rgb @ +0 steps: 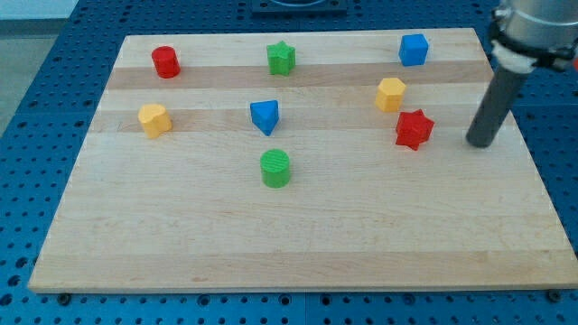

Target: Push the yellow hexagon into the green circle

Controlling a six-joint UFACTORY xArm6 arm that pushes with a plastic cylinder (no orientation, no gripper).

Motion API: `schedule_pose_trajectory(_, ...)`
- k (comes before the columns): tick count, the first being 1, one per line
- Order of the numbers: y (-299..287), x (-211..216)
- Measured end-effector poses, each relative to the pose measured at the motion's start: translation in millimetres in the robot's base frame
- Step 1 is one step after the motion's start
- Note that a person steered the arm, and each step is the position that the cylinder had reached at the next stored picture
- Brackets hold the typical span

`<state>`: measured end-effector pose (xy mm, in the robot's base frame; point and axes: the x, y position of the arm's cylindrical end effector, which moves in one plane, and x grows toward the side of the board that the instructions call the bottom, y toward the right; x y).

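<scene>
A pale wooden counter (298, 244) made of joined planks lies on a blue perforated base (36, 108), and eight small coloured blocks are scattered over its upper half. My tip (480, 143), the lower end of the straight dark rod, rests on the counter near the view's right edge, just to the right of the red star-shaped block (414, 129) and apart from it, touching no block. The arm carries no pincer, so there is no opening or closing to tell of. The yellow hexagon block (390, 94) sits just above and slightly left of the red star, close to it but not clearly touching, and lower left of the blue cube (413, 50) near the top right. The green circle, a short green cylinder block (275, 169), stands near the middle of the counter, well apart from the yellow hexagon, to its lower left. Just above the green cylinder is a blue triangular block (265, 116). A green star-shaped block (281, 59) sits at the top centre, a red cylinder block (165, 62) at the top left, and a second yellow block (154, 119), of heart-like or uncertain shape, on the left below the red cylinder.
</scene>
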<state>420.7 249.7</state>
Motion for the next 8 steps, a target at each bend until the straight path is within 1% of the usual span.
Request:
schedule_pose_trajectory(2, 7, -41)
schedule_pose_trajectory(3, 7, -45)
schedule_pose_trajectory(4, 13, -75)
schedule_pose_trajectory(5, 58, -154)
schedule_pose_trajectory(6, 6, -179)
schedule_pose_trajectory(7, -74, -133)
schedule_pose_trajectory(8, -81, -114)
